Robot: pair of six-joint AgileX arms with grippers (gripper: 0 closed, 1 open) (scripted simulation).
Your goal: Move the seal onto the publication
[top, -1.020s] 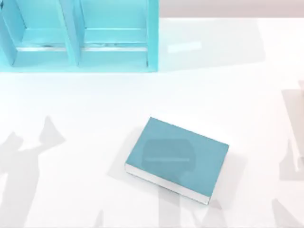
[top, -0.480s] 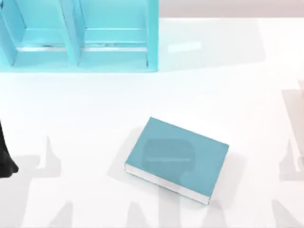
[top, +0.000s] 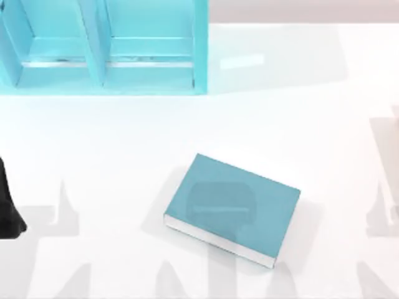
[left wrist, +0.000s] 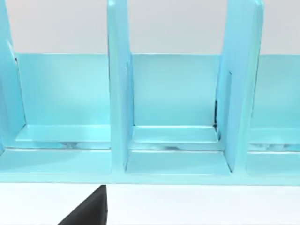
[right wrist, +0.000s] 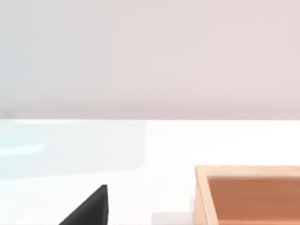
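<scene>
The publication [top: 234, 208], a thick closed teal-blue book with white page edges, lies flat and slightly turned near the middle front of the table. The seal is out of view. A black part of my left arm [top: 9, 212] pokes in at the table's left edge, well apart from the book. In the left wrist view a black piece of my left gripper [left wrist: 89, 212] shows low in front of the shelf. In the right wrist view a black piece of my right gripper [right wrist: 89, 208] hangs over the white table.
A large light-blue shelf unit [top: 103, 47] with upright dividers [left wrist: 119, 93] stands at the back left. An orange-tan open box [right wrist: 248, 192] sits on the table ahead of the right wrist camera. White table [top: 280, 118] surrounds the book.
My left arm has come into the top view at the left edge and edged slightly further in. The arm shadows on the table have shifted. The book has not moved.
</scene>
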